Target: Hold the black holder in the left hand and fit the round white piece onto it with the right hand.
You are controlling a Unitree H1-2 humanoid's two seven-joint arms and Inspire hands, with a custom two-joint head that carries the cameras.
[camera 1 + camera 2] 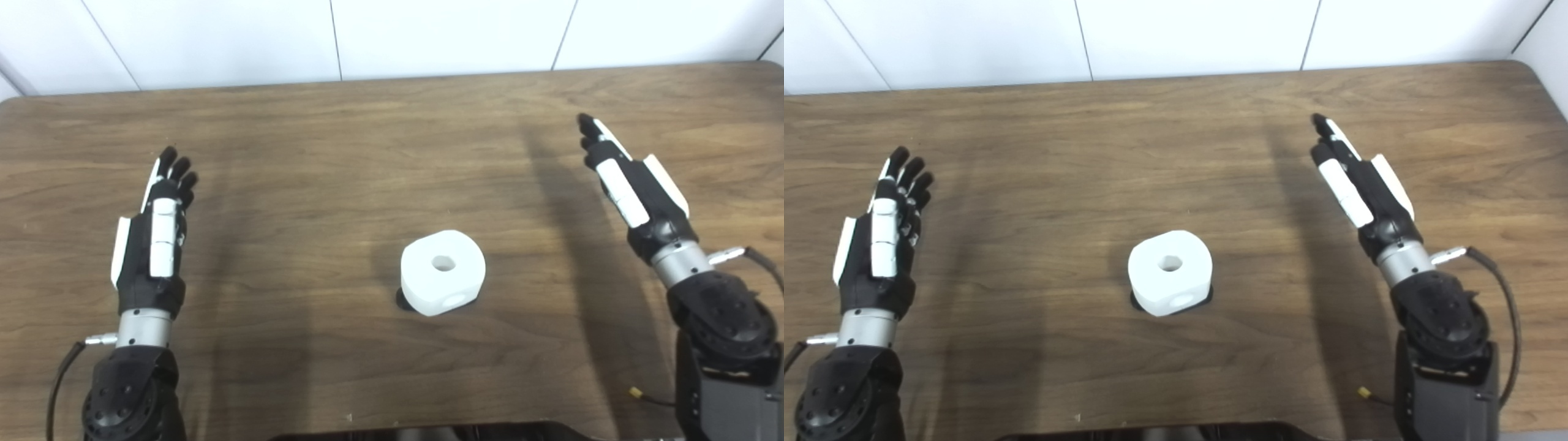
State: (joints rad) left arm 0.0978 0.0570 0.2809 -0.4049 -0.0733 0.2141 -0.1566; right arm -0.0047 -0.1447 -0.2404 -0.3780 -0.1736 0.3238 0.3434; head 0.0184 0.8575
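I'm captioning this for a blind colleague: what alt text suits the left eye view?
A round white piece with a centre hole sits mid-table, a sliver of black base showing beneath it. The left hand and right hand are open at either side, holding nothing, over a brown wooden table.

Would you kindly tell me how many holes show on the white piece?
2: one in the top of the white piece, one on its near side; other sides are hidden.
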